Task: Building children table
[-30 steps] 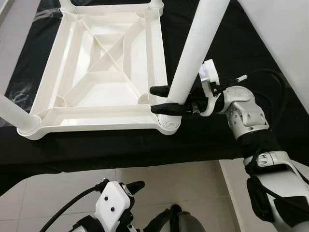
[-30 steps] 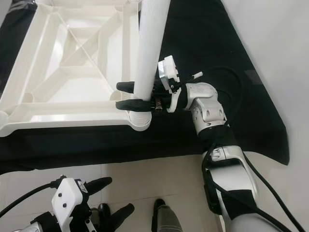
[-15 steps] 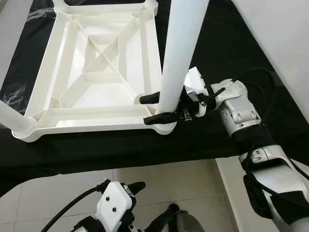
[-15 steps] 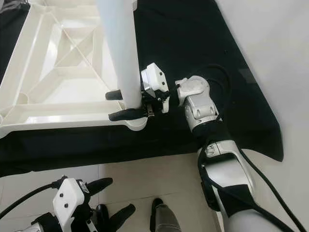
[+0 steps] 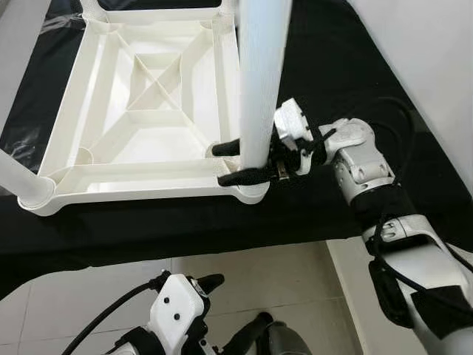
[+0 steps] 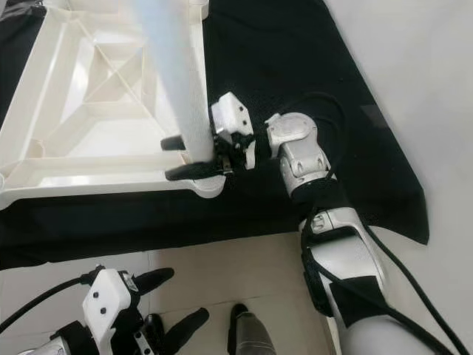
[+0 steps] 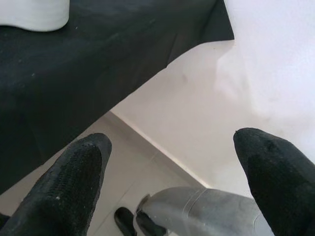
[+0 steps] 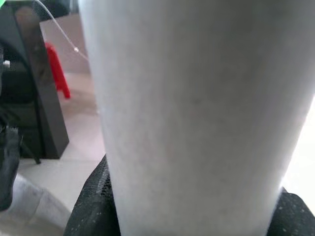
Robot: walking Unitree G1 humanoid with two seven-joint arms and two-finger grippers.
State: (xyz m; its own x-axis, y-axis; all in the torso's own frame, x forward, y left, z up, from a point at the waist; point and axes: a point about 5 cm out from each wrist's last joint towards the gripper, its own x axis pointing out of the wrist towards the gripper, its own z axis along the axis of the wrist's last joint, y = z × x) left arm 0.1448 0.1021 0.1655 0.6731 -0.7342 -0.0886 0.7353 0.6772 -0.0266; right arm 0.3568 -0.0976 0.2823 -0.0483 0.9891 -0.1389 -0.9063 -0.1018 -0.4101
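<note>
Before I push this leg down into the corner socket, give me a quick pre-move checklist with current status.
1. Right claw shut on the white plastic tube leg: ok.
2. Leg foot over the near right corner socket of the upturned white plastic tabletop: ok.
3. Leg fully seated: cannot tell.
4. Leg upright: cannot tell, it looks slightly tilted.
5. Left claw open, out past the table edge, away from the tabletop: ok.
6. Tabletop lying flat on the black cloth: ok.
</note>
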